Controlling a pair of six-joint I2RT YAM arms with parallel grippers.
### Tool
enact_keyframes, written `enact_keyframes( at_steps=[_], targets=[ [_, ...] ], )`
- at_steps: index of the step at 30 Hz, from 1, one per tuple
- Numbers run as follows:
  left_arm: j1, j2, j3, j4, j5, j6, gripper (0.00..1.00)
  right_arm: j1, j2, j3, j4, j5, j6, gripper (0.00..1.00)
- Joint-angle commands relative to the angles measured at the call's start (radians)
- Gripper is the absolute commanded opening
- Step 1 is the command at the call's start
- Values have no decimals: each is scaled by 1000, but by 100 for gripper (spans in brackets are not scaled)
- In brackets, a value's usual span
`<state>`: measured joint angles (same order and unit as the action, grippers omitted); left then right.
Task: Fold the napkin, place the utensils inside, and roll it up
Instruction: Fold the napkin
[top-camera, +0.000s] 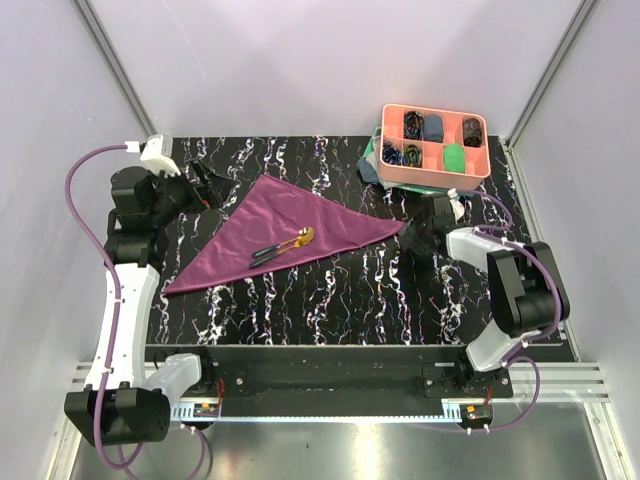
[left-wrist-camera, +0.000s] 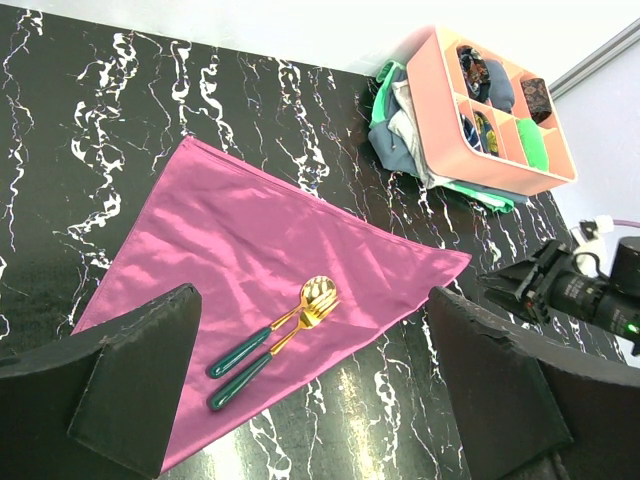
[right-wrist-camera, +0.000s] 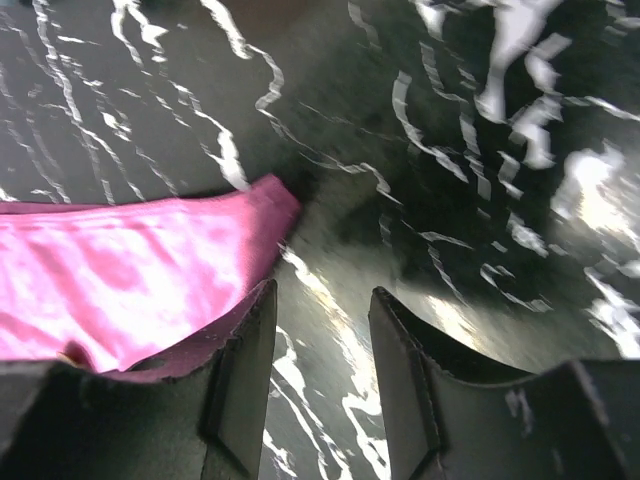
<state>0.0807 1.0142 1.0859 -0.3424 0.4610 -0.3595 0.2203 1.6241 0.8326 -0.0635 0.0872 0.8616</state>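
Left fingers (left-wrist-camera: 140, 380) stand spread as wide as they go and hold nothing, hanging in the air over the far left of the worktop (top-camera: 330, 310). Right fingers (right-wrist-camera: 245, 380) are low at the right-hand tip of the napkin (top-camera: 280, 230), parted with a clear gap; through that gap I see only bare black marble, and the purple tip lies just beside one finger, not between the two. The napkin is spread flat as a triangle across the middle of the worktop, its long point reaching toward the right arm. On it, near the long edge facing the arms, the utensils (left-wrist-camera: 318, 298) lie side by side and touching, gold heads toward the right arm and dark teal handles toward the left arm. At the far right corner sits a pink tray (top-camera: 435, 179) with small cloth rolls in its compartments, and a heap of cloths (top-camera: 375, 160) pokes out at its left side.
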Motion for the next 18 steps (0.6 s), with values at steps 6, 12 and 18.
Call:
enact_keyframes(
  at_steps=[6, 12, 18],
  targets=[
    [4, 0, -3, 48, 51, -2, 99, -1, 91, 86, 162, -60, 33, 50],
    [4, 0, -1, 48, 56, -4, 99, -2, 161, 125, 166, -52, 33, 49],
    [5, 3, -1, 46, 59, -9, 99, -2, 171, 117, 166, -35, 36, 41]
  ],
)
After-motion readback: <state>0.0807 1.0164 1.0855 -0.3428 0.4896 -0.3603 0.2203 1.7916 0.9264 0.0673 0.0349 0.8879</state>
